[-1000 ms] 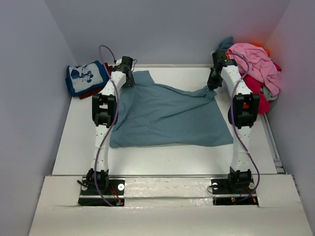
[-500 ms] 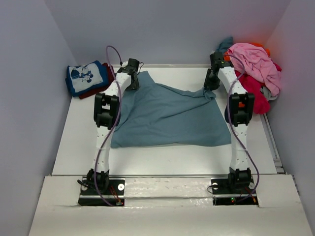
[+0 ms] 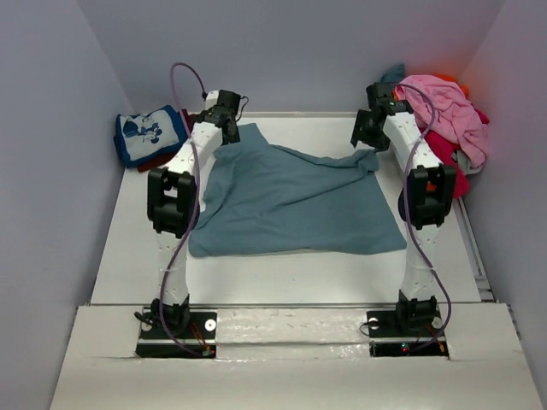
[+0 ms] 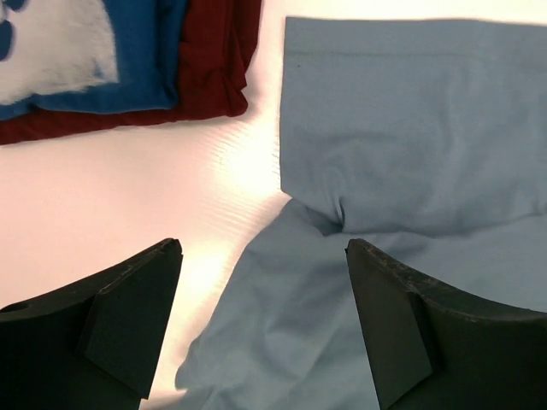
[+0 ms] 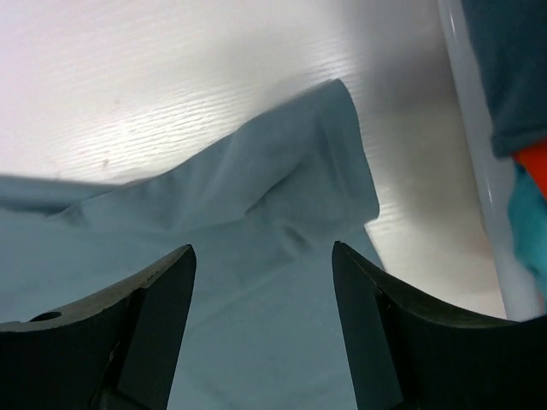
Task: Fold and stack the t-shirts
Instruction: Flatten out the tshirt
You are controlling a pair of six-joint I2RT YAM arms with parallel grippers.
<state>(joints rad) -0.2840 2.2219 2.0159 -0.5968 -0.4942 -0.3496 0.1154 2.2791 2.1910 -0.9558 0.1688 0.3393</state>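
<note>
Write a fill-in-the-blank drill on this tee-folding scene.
The slate-blue tee lies spread out, not yet ____.
The left fingers and right fingers stand ____, holding nothing.
The cartoon tee sits folded on the dark red tee, at the far ____ side.
The heap at the far right is topped by a ____ tee.
Missing words: folded; open; left; pink.

Soft matt cloth tee [image 3: 291, 201], glossy tabletop [image 3: 282, 275]

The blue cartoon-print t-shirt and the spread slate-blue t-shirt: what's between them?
A folded dark red t-shirt, then bare white table, in the left wrist view.
</note>
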